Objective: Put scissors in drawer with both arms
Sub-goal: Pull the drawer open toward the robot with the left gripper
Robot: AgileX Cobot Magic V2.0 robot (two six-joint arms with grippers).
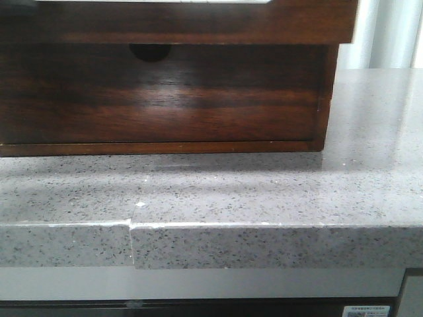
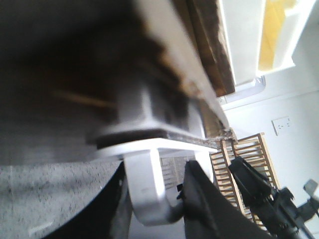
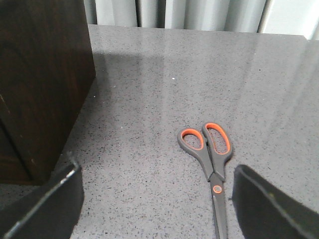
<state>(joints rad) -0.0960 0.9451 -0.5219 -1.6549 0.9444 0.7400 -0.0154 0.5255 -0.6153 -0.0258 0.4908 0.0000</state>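
Note:
The drawer (image 1: 178, 23), a wide dark brown glossy front with a pale strip at its top, juts forward past the cabinet's side. In the blurred left wrist view, my left gripper (image 2: 154, 204) sits at this wood (image 2: 209, 45), with its black fingers (image 2: 202, 209) pressed on both sides of a pale curved piece under the drawer's edge. The scissors (image 3: 212, 159), grey with orange-lined handles, lie flat and closed on the counter. My right gripper (image 3: 157, 199) is open above the counter, and the blades lie just inside its right finger (image 3: 271, 209). A dark bit of a gripper shows at the top left corner of the front view, but the scissors do not.
Below the drawer is a taller drawer front (image 1: 158, 99) with a half-round notch, closed. The cabinet's side (image 3: 40, 84) stands close to my right gripper's left finger. The speckled grey counter (image 1: 264, 191) has a stepped front edge. A wooden rack (image 2: 244, 164) and a black arm (image 2: 269, 199) lie beyond.

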